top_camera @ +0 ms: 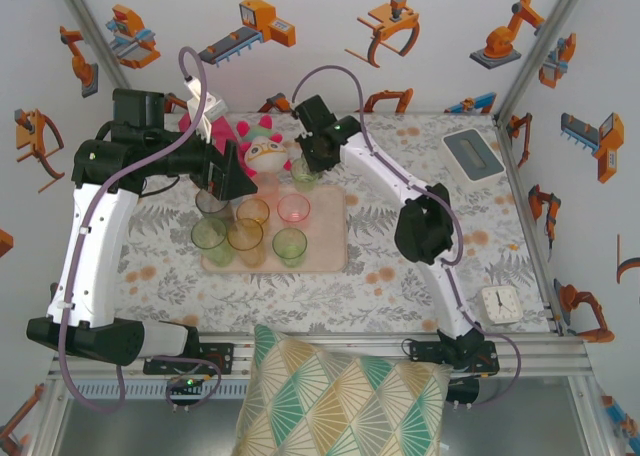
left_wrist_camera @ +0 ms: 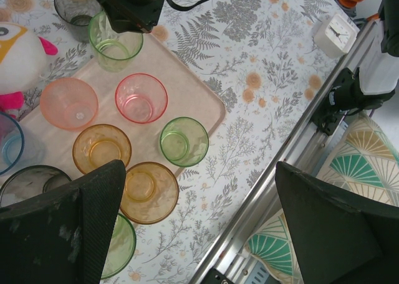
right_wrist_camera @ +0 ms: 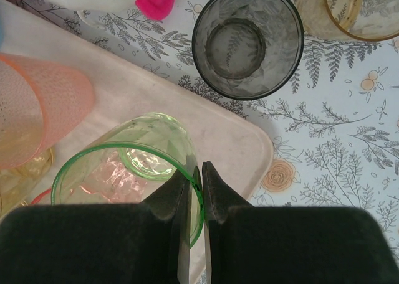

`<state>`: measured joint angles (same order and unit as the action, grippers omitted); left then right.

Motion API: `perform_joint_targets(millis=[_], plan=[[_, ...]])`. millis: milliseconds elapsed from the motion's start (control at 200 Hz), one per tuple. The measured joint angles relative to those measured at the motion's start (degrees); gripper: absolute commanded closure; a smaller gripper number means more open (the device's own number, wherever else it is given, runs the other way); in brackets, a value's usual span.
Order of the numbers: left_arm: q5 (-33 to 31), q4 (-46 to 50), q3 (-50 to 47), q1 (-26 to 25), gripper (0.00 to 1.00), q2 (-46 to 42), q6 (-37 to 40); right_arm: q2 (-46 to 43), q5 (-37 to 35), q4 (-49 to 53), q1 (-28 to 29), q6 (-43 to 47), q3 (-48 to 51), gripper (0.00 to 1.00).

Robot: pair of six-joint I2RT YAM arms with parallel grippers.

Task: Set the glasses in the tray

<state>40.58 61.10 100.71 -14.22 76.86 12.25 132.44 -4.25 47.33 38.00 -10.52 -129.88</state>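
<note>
**Right tool** point(right_wrist_camera: 194, 172): fingers pressed together on the rim wall of a green glass point(right_wrist_camera: 140, 141), one finger inside the mouth, one outside. Pinch looks square. Glass is upright, mouth up, axis vertical.

**Position:** green glass is at a far corner of the tray point(right_wrist_camera: 212, 122), inside the rim line. Can't tell from the wrist view whether its base rests on the tray or hangs just above it.

**Key relation:** tray floor lies straight below the held glass. In my judgement the next move is lower and let go, w/ no sideways travel needed. Nearest neighbour is the red glass point(right_wrist_camera: 56, 97) on the tray, close but apart, so there is room.

**Left tool** point(left_wrist_camera: 199, 172): spread wide, holding nothing. It hovers near the far-left corner of the tray.

**Outstanding:** grey glass point(right_wrist_camera: 247, 41) stands upright on the table point(right_wrist_camera: 336, 147), just outside the tray's far edge. Right arm is the nearer one for that pick-up.

**Risk:** on release the inner finger could drag the rim and tip the green glass toward the tray edge. A slow, straight-up exit is advisable.
</note>
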Motion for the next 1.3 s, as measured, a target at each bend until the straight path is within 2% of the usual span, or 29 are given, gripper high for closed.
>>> perform_joint_targets(millis=[1301], plan=[[0.2, 0.0, 0.0, 0.0, 0.03, 0.0, -0.2, 7.0, 0.2, -1.4, 0.8, -1.5, -4.0, 0.88]])
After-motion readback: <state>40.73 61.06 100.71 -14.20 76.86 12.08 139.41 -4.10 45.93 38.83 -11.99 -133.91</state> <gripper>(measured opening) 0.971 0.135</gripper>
